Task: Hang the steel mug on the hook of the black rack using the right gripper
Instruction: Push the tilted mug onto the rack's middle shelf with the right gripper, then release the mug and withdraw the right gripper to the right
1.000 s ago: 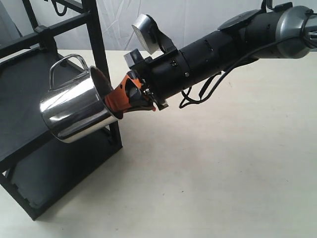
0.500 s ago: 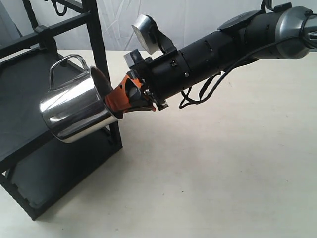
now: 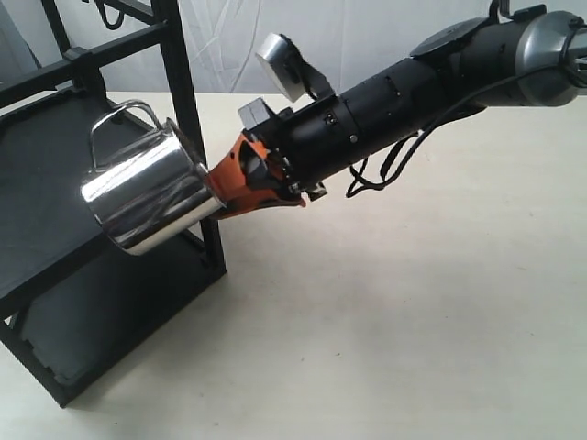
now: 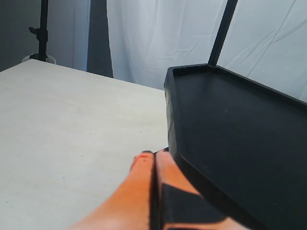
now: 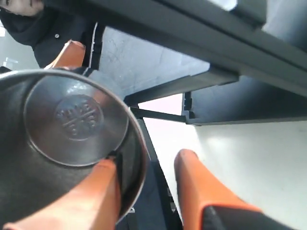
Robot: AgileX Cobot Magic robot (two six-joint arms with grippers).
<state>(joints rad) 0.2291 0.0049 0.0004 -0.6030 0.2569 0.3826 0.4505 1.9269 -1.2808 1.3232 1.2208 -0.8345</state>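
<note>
The steel mug (image 3: 147,197) is in the air at my right gripper, tilted, with its thin looped handle (image 3: 117,117) on top. It hangs in front of the black rack (image 3: 190,119), level with the middle shelf. In the right wrist view one orange finger (image 5: 91,191) is inside the mug (image 5: 72,120) and the other (image 5: 201,191) is outside its wall, with the gripper (image 5: 146,160) open. Rack bars (image 5: 216,43) cross above. My left gripper (image 4: 154,155) is shut on nothing, beside a black rack tray (image 4: 240,124).
A curved black hook (image 3: 108,13) shows at the rack's top edge. The cream table (image 3: 394,321) spreads to the right of the rack. White curtains (image 3: 367,27) hang behind. The right arm's loose cables (image 3: 376,174) dangle under it.
The right arm has shifted slightly to the right. The mug moved with it and tilted so that less of its mouth shows.
</note>
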